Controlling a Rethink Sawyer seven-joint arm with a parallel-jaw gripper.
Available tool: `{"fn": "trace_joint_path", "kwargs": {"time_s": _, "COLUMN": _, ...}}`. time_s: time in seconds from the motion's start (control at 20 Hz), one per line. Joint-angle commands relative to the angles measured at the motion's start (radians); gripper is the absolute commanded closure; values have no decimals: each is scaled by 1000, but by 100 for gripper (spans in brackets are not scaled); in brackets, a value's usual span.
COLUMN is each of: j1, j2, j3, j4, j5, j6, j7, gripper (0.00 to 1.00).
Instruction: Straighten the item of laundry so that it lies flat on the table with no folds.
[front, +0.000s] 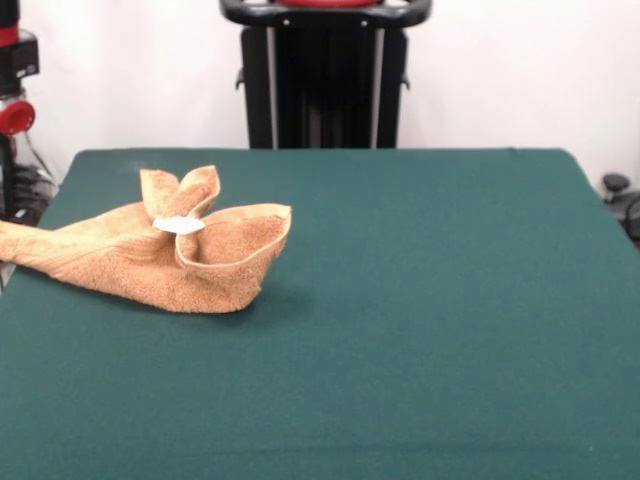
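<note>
The orange-tan terry towel (170, 250) lies crumpled on the dark green table (420, 300) at the left side of the front view. It is bunched and folded over itself, with two raised flaps at the back and a curled hem forming a hollow toward the right. A small white label (180, 225) shows at its middle. Its left end reaches the table's left edge. The gripper is partly in view at the far left edge; the robot's black pedestal (325, 80) shows at the table's far side.
The red and black gripper shows at the table's left edge. A dark object (620, 195) sits off the table's right edge. The green top stretches wide to the right of the towel and in front of it.
</note>
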Motion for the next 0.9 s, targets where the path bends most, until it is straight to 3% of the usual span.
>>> {"fn": "trace_joint_path", "kwargs": {"time_s": 0.05, "j1": -160, "j2": 39, "j3": 177, "j4": 64, "j5": 54, "j6": 130, "j7": -535, "gripper": 100}}
{"fn": "trace_joint_path", "kwargs": {"time_s": 0.9, "j1": -49, "j2": -3, "j3": 126, "j4": 165, "j5": 44, "j6": 57, "j7": -252, "gripper": 100}}
